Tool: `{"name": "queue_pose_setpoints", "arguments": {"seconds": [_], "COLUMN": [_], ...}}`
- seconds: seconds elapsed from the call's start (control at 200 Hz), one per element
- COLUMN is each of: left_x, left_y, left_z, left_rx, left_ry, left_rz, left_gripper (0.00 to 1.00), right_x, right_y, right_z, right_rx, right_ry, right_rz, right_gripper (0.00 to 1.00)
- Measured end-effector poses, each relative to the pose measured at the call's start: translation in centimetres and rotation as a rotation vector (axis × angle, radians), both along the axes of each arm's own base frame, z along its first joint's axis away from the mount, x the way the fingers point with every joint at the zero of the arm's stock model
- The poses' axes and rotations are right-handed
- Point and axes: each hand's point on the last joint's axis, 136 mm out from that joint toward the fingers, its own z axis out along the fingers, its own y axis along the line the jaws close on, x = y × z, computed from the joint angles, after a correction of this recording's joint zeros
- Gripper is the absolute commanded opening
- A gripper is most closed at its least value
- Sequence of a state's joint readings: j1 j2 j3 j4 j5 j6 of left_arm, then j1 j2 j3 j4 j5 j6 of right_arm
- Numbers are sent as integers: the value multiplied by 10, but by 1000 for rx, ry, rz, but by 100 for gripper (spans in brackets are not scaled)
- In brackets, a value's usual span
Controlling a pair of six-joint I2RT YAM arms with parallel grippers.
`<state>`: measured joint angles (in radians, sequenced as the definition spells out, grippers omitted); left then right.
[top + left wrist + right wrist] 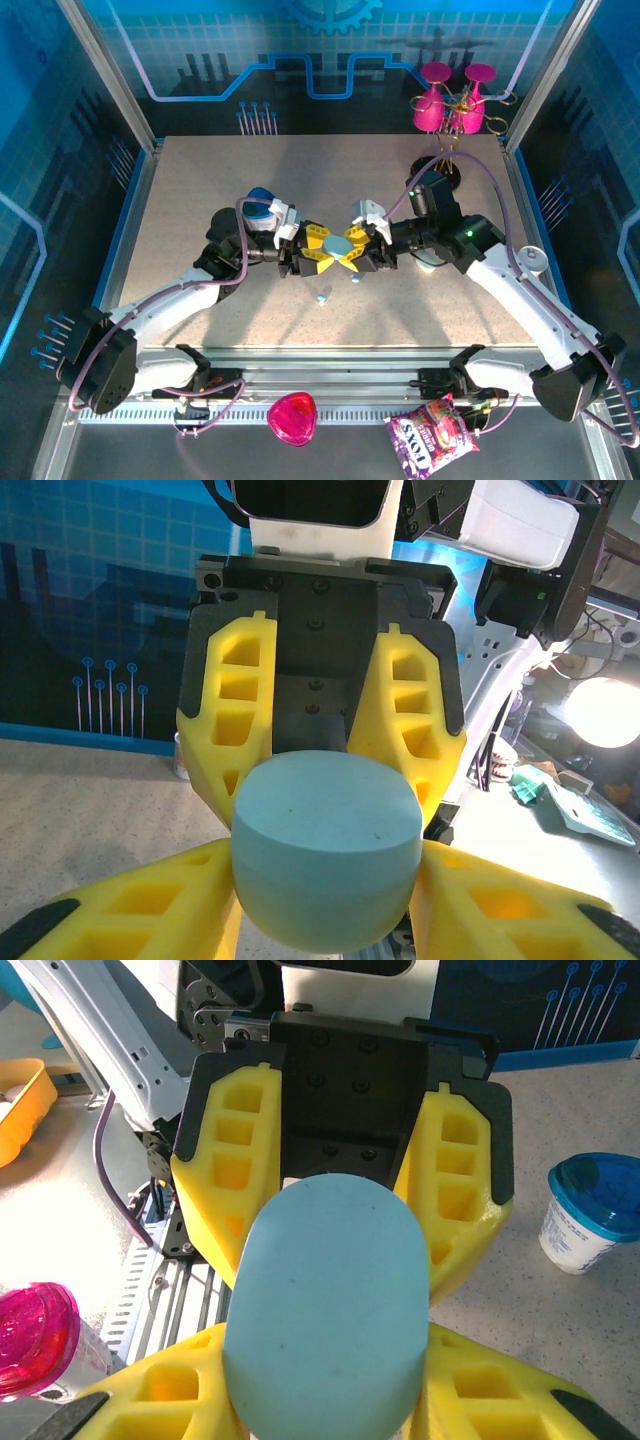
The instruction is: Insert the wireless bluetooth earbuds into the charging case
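- Case (pixel 341 243): pale blue pebble, held off the table (pixel 200 180) above its middle. The lid looks shut.
- Left claw (pixel 320 247) is part open around the case from one side, and right claw (pixel 361 241) is closed on it from the other. The right claw's yellow fingers press its flanks.
- Earbud (pixel 323 298) lies loose on the table, just toward the near edge from the case, with a smaller pale speck near it. None is seated.
- Step, probably: a two-claw regrip, or working the lid open.
- Next: one claw steadies the body while the other lifts the lid, then an earbud is fetched.
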<state>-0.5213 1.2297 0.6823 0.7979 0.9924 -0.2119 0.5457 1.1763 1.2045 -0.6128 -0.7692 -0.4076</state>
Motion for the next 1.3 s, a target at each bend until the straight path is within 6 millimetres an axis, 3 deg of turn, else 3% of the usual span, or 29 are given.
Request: {"name": "queue_pose_setpoints", "arguments": {"seconds": [0.355, 0.705, 0.856, 0.996, 1.301], "left_x": [-2, -2, -2, -2, -4], "left_y": [-1, -1, -1, -2, -3], "left_z": [0, 0, -1, -1, -1], "left_rx": [-1, 1, 2, 3, 2], "left_ry": [-2, 1, 0, -3, -30], "left_rz": [-8, -7, -6, -7, -12], "left_gripper": [54, 36, 28, 28, 28], "right_x": [1, -2, -1, 0, 3], "right_y": [4, 4, 4, 5, 4], "right_z": [5, 5, 5, 6, 13], "right_rx": [15, 13, 10, 14, 59], "right_ry": [-15, -16, -19, -31, -48], "right_rz": [-4, 0, -7, -9, -42], "right_gripper": [29, 30, 38, 57, 58]}}
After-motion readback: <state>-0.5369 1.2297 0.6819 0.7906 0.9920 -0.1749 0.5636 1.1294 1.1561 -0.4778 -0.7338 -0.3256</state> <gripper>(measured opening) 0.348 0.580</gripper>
